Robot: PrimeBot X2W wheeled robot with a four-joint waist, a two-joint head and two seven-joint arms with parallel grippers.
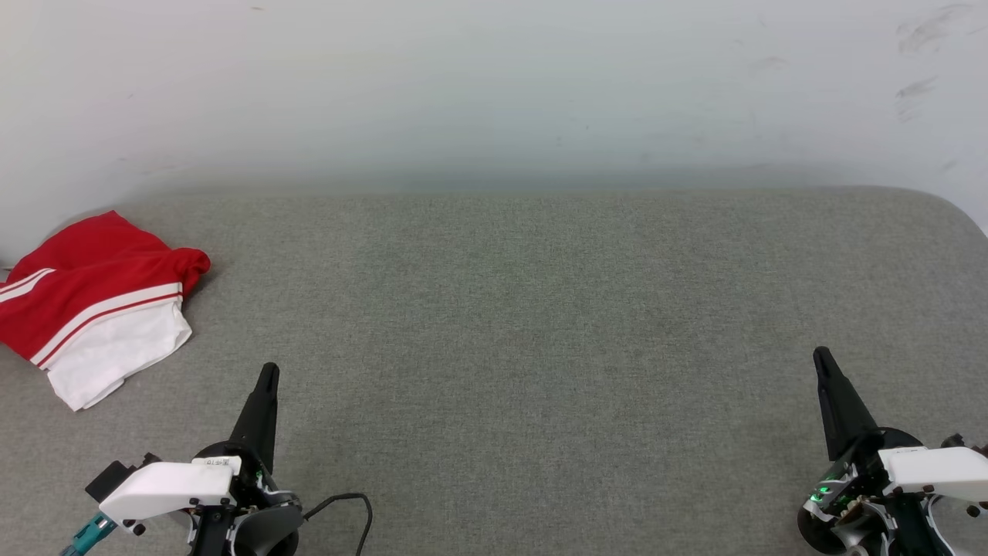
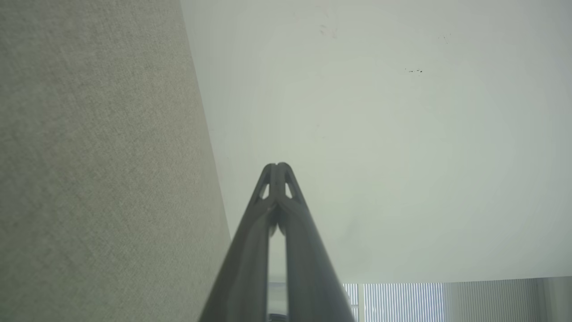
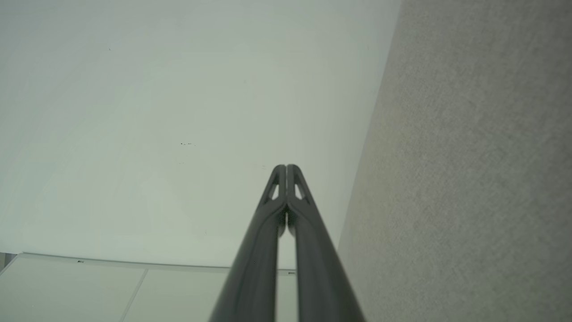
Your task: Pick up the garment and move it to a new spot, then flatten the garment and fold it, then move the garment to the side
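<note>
1. Grey woven surface (image 1: 540,347) is seen stretching right across the head view, backed by a pale, slightly scuffed wall (image 1: 494,93).
2. The garment (image 1: 93,301) is found at the far left of that surface, close to the wall, with its left part cut off by the picture's edge. It's well apart from both grippers.
3. Handling, as a guess: light, soft, floppy jersey cloth is expected, nothing fragile. It'll probably sag and fall open once lifted, and several thin layers could get pinched together by accident. A bit of drag on the woven surface should be counted on.
4. Where to grab: the raised red fold at the bundle's upper right or the free white corner at the bottom looks easiest to pinch. For flattening, two spread-out points along one edge would be better taken, one per gripper.
5. Looks: a red body, a white panel low down and red-and-white stripe trim running diagonally between them. It's lying as a compact bundle; whether folded or just bunched can't be told. No print can be made out.
6. The left gripper (image 1: 268,374) is parked at lower left and the right gripper (image 1: 821,357) at lower right, each with fingers pressed together tip to tip and nothing held.
</note>
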